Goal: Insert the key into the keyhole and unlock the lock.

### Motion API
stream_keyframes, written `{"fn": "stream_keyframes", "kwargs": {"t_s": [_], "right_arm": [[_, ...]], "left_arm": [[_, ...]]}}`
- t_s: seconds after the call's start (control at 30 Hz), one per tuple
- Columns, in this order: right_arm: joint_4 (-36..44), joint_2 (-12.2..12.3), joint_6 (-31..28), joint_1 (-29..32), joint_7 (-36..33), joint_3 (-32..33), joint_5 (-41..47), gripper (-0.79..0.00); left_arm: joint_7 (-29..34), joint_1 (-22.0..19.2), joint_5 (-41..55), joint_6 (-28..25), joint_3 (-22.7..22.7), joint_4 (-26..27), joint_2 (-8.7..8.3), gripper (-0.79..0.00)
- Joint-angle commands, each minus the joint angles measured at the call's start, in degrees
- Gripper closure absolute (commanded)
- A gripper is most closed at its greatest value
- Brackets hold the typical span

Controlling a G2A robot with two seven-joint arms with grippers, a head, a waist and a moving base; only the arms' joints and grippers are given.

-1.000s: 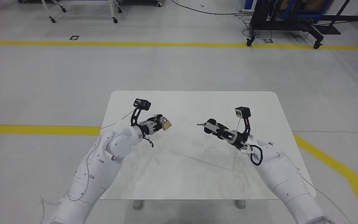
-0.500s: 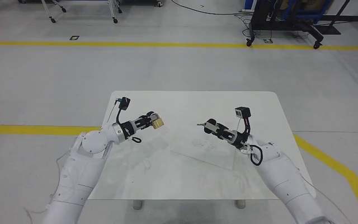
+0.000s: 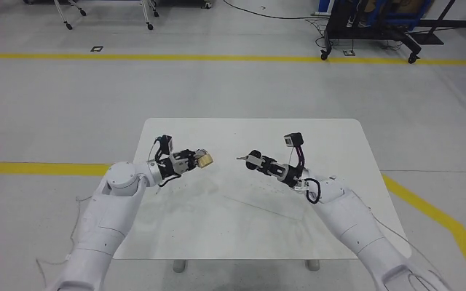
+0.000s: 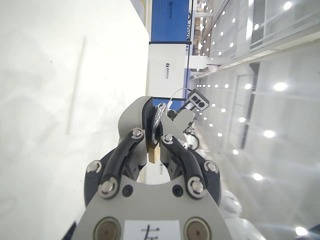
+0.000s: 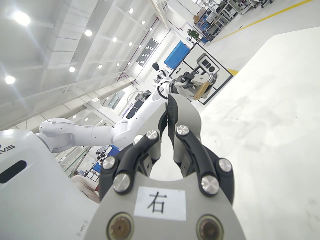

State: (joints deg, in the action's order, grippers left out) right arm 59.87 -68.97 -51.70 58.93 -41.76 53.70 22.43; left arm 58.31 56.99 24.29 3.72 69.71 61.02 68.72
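My left gripper (image 3: 195,158) is shut on a brass padlock (image 3: 205,158) and holds it above the left middle of the white table (image 3: 328,138). In the left wrist view the padlock's silver shackle (image 4: 158,119) is clamped between the fingers of the left gripper (image 4: 156,116), with the brass body (image 4: 151,154) behind it. My right gripper (image 3: 252,159) is shut on a small key (image 3: 239,157) that points at the padlock across a short gap. The right wrist view shows the right gripper (image 5: 171,101) with fingers pressed together and the padlock (image 5: 202,89) a little beyond them.
A faint line lies on the table below the grippers. Yellow floor lines (image 3: 218,57) run behind and beside the table, and a dark wheeled frame (image 3: 371,33) stands far back right.
The right gripper has moved left with the key, closing on the padlock. The left arm has swung its elbow outward and drawn the padlock slightly left.
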Motion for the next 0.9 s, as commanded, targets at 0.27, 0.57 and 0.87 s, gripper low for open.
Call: {"fn": "stream_keyframes", "kwargs": {"t_s": [0.27,0.57,0.87], "right_arm": [[-3.5,-1.5,-3.3,-2.9,3.8,-1.6,-2.9,0.000],[-3.5,-1.5,-3.3,-2.9,3.8,-1.6,-2.9,0.000],[-0.4,-2.0,1.2,-1.0,11.2,-1.0,-4.6,0.000]], "left_arm": [[5.9,-7.8,5.3,4.9,-6.6,-10.9,2.50,0.000],[6.6,-8.3,5.0,3.3,-7.4,-10.8,2.73,0.000],[-4.7,-4.0,11.4,-0.8,-5.6,-7.2,3.49,0.000]]}}
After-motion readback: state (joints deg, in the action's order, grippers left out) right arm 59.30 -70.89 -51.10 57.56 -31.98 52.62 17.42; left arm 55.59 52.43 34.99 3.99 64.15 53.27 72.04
